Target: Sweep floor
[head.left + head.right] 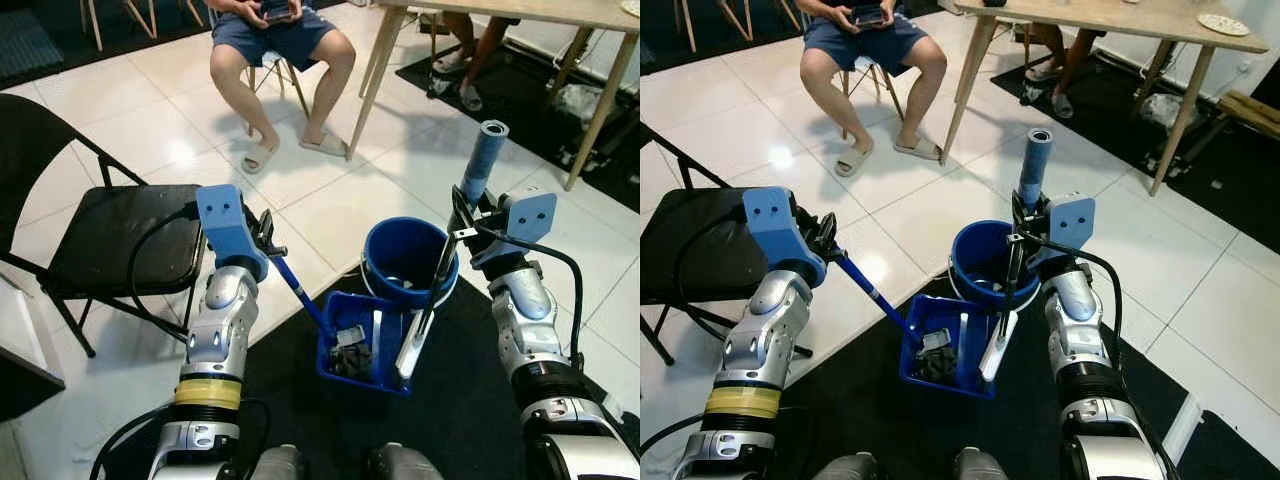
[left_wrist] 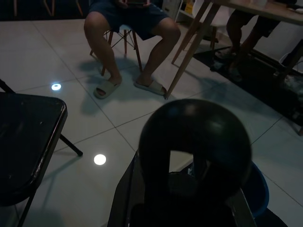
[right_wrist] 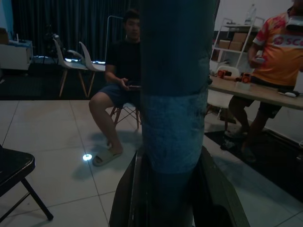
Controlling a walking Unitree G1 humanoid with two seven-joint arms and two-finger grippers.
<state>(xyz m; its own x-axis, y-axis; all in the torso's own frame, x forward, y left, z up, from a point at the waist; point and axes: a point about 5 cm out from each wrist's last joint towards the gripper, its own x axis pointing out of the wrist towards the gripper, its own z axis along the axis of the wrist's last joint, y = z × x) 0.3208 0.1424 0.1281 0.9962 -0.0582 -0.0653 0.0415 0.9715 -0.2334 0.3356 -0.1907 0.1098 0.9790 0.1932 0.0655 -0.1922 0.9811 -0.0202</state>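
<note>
A blue dustpan [image 1: 338, 305] hangs low in front of me, tilted, with dark debris [image 1: 350, 357] inside. Its thin blue handle [image 1: 298, 288] runs up to my left gripper [image 1: 265, 240], which is shut on it. In the left wrist view the handle's dark round end [image 2: 194, 142] sits close to the camera. My right gripper [image 1: 465, 215] is shut on the broom's blue padded grip [image 1: 484, 160]. The broom's black stick slants down to a white head [image 1: 408, 352] resting at the dustpan's right side. In the right wrist view the grip [image 3: 175, 94] stands between the fingers.
A blue bucket [image 1: 384, 243] stands just behind the dustpan, at the edge of a black mat [image 1: 450, 410]. A black folding chair [image 1: 120, 240] is at my left. A person [image 1: 285, 60] sits ahead on the white tiles, beside a wooden table's leg [image 1: 375, 80]. Another person's feet [image 1: 462, 80] are under that table.
</note>
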